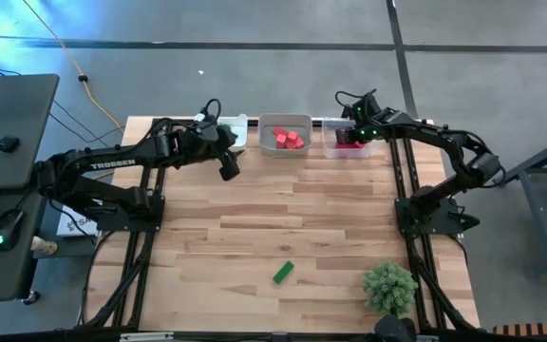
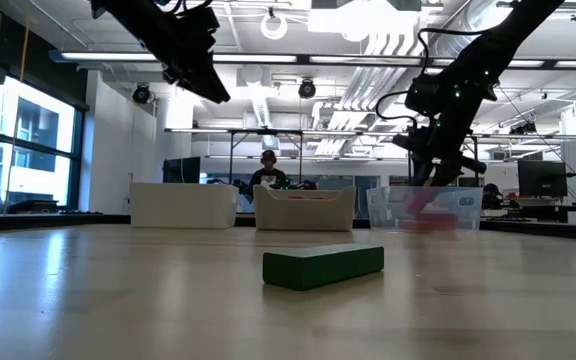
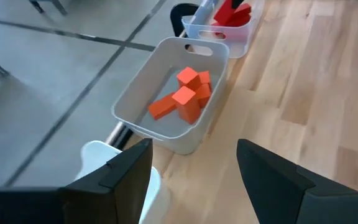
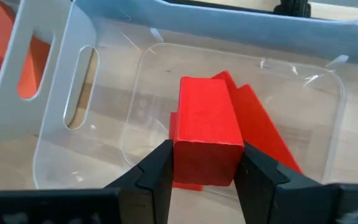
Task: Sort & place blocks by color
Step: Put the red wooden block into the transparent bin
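Observation:
One green bar block (image 1: 284, 273) (image 2: 323, 265) lies flat on the near part of the table. Three trays stand along the far edge. The middle white tray (image 1: 285, 122) (image 3: 143, 87) holds several salmon-orange blocks (image 3: 185, 99). The clear right tray (image 1: 342, 150) (image 4: 104, 155) holds red blocks (image 4: 263, 134). My right gripper (image 4: 205, 165) (image 1: 354, 133) hangs over the clear tray, shut on a red block (image 4: 207, 124). My left gripper (image 3: 194, 165) (image 1: 228, 169) is open and empty, in the air just in front of the left white tray (image 1: 238, 126). My right gripper pinches a red block between its two fingers (image 4: 157, 171), which sit on its opposite side faces (image 4: 185, 155). It comes from above, over the inside of the clear tray. The block's upper end sticks out past the fingertips; its lower end shows between the fingers.
A bushy green plant ball (image 1: 389, 285) sits at the table's near right corner. The tray walls line the far edge. Bare wood stretches across the middle of the table (image 1: 283, 209). A person sits in the room beyond the table (image 2: 268, 172).

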